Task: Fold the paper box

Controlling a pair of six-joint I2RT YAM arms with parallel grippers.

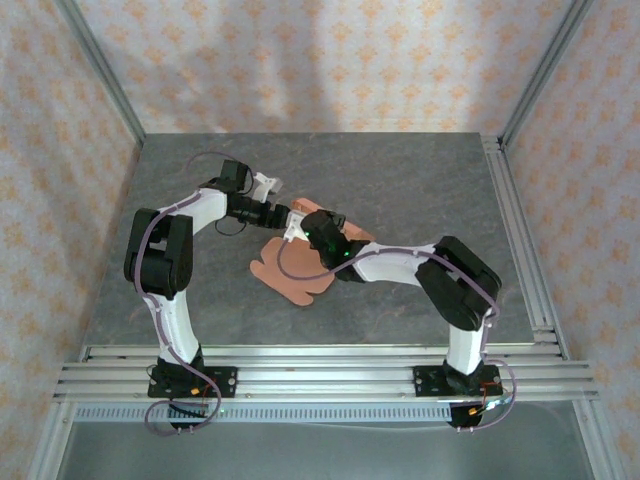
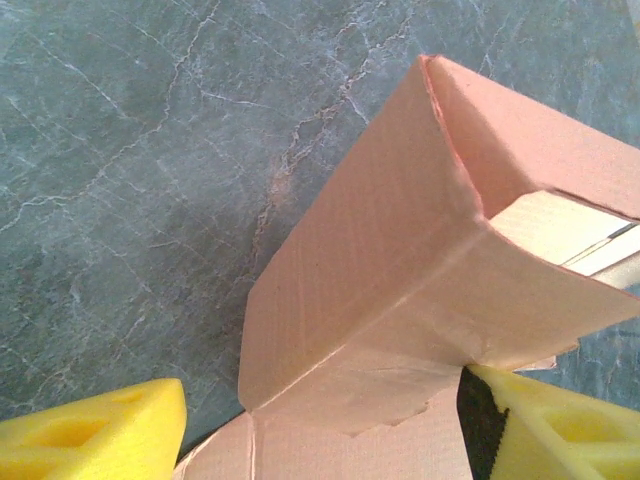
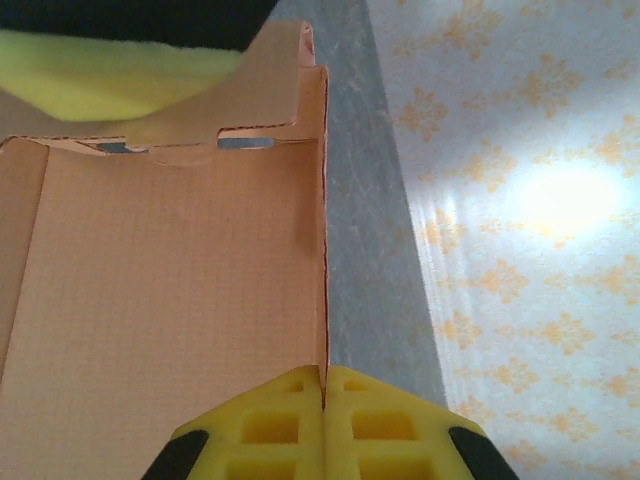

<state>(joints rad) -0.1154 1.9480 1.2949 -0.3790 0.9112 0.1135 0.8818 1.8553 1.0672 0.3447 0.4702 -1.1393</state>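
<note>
Salmon paper box [image 1: 300,277] part-folded at the middle of the grey table [image 1: 420,180], both arms reaching to it.
Top view: flat flaps spread under the two wrists; left wrist view: left gripper [image 2: 325,388] open, the box's upright fold between its yellow fingers; right wrist view: right gripper [image 3: 323,378] pinched shut on a wall's edge.

**Passage and obstruction, table [image 1: 420,180] top**

Open stone surface along the far edge and down both flanks, bounded by patterned walls [image 1: 300,60] on three sides. Centre blocked: paper box [image 1: 295,275], one panel raised, with left gripper [image 2: 330,400] and right gripper [image 3: 323,385] meeting over it and forearms slanting in from either side. Left jaws stand apart around a folded corner (bare table just beyond it); right jaws are pinched on a panel edge. Metal rails [image 1: 320,365] bar the near edge, and a side rail [image 1: 515,240] lines the right.
</note>
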